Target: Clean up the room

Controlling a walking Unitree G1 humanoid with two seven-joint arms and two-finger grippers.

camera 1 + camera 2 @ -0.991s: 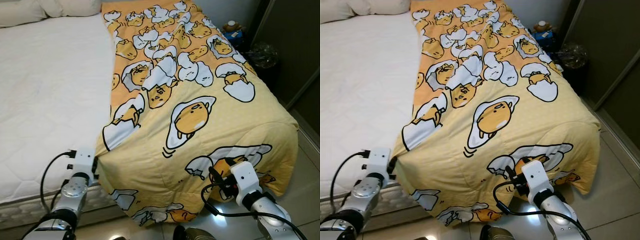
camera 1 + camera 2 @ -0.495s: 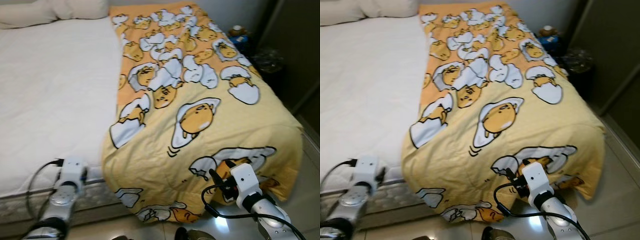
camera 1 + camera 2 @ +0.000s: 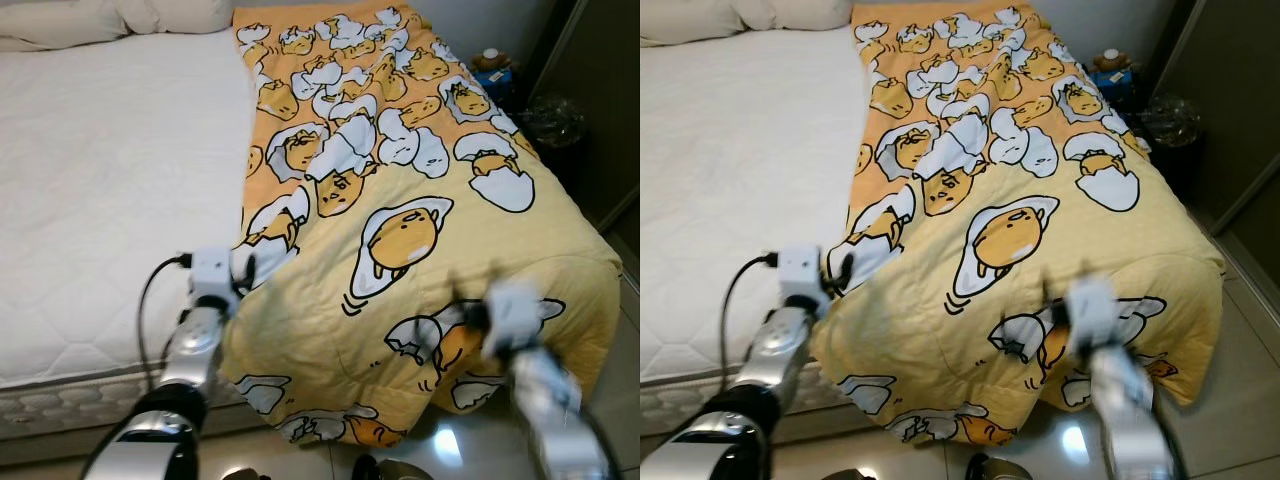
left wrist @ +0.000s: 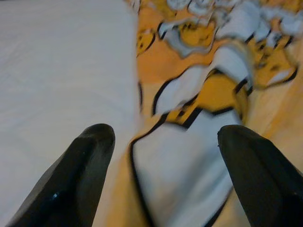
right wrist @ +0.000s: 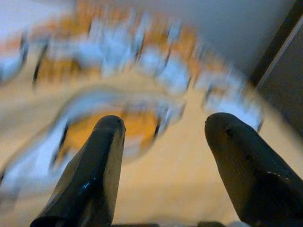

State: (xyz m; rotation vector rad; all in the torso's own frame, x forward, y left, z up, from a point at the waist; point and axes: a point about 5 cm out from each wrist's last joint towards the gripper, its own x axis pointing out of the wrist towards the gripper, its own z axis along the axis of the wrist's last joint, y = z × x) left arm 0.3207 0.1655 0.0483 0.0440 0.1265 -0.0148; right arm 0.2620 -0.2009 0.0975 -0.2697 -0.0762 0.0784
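The left gripper [image 4: 161, 175] is held wide open over the yellow blanket's [image 3: 420, 190] edge beside the white mattress [image 3: 100, 180]. The right gripper [image 5: 165, 165], blurred, seems spread open and empty at the blanket's foot end. No writing is readable.

Bare white mattress [image 3: 110, 180] lies open beside the yellow quilt [image 3: 420, 260].

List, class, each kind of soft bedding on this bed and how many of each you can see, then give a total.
Pillows: 2, first pillow, second pillow
Yellow egg-print blanket: 1
White mattress cover: 1
Total: 4
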